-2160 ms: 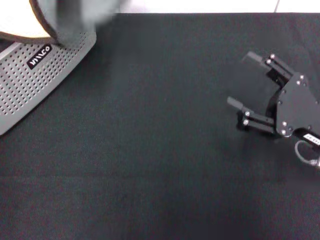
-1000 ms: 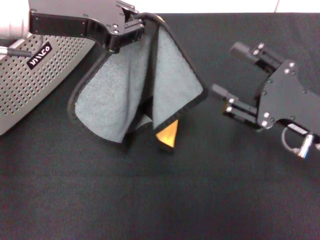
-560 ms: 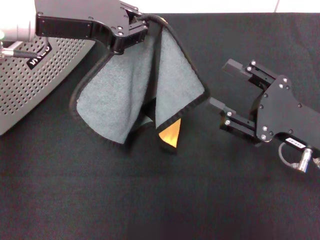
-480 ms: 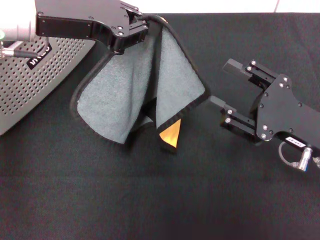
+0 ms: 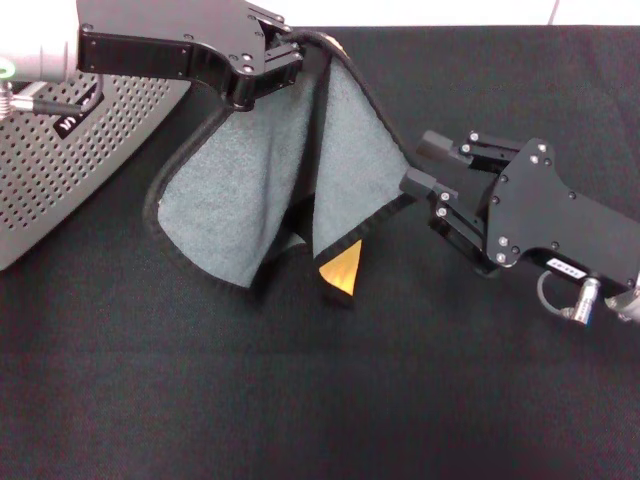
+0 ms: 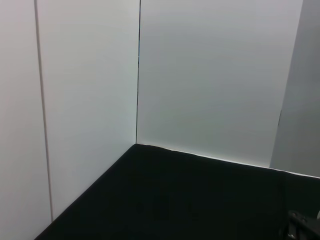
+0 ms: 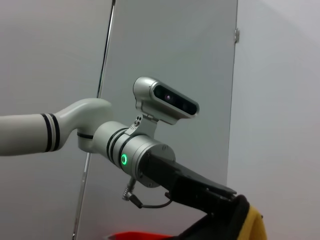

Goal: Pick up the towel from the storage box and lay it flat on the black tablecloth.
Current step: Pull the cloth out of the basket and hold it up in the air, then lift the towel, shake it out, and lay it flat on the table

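Towel (image 5: 250,190): one, hanging from clamped left gripper (image 5: 283,55).
Right gripper (image 5: 428,165) half-closed, touching hem; one storage box (image 5: 60,170) beyond.

Grey-green towel (image 5: 255,195) is hanging folded above the black tablecloth (image 5: 320,400), orange corner showing, possibly touching; storage box (image 5: 60,170) is sitting left.

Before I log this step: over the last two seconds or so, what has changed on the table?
The left gripper carried the towel out of the storage box and now holds it by one corner, hanging over the black tablecloth. The right gripper, now half-closed, moved leftward until its fingers reached the towel's near corner. The box and tablecloth stayed put.
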{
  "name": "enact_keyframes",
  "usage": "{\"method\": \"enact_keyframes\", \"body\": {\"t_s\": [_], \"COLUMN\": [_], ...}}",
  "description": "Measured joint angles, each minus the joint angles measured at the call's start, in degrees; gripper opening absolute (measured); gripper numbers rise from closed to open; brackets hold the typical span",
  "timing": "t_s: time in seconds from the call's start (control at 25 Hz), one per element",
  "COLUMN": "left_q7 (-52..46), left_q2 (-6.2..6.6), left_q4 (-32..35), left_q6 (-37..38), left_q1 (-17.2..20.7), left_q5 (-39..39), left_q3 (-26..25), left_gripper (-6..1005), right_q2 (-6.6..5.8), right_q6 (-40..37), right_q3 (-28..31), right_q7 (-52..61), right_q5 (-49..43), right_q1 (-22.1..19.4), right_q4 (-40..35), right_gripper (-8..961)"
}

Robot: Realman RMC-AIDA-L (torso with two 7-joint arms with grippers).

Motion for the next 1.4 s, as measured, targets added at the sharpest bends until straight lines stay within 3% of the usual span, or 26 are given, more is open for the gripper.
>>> {"method": "enact_keyframes", "body": {"t_s": [0.24, 0.44, 0.56, 0.8, 1.12, 1.4], "left_q7": [0.0, 0.0, 0.01, 0.79, 4.77, 9.57], "left_q2": [0.0, -0.01, -0.05, -0.08, -0.09, -0.13], "left_q4": [0.0, -0.04, -0.09, -2.46, -11.05, -21.16], "left_q6": [0.0, 0.15, 0.18, 0.23, 0.65, 0.52], "left_q1": [-0.02, 0.04, 0.34, 0.63, 0.87, 0.76], "left_q5": [-0.02, -0.02, -0.04, 0.12, 0.24, 0.24], "left_q3": [0.0, 0.53, 1.23, 1.68, 1.74, 2.37], "left_gripper": [5, 4, 4, 8, 28, 76], "right_q2": [0.0, 0.0, 0.0, 0.0, -0.36, -2.12], "right_q6": [0.37, 0.37, 0.3, -0.07, -1.92, -2.37], "right_q3": [-0.06, -0.06, -0.31, -0.14, 2.07, 5.22], "right_q7": [-0.18, -1.1, -1.16, -1.26, -2.47, 2.43], "right_q5": [-0.09, -0.32, -0.38, 0.44, 5.4, 4.76], "right_q1": [0.03, -0.2, -0.1, -0.92, -1.43, 3.45], "right_q4": [0.05, 0.04, 0.03, -0.33, -0.64, -1.36], "right_gripper": [252, 161, 16, 13, 10, 10]}}
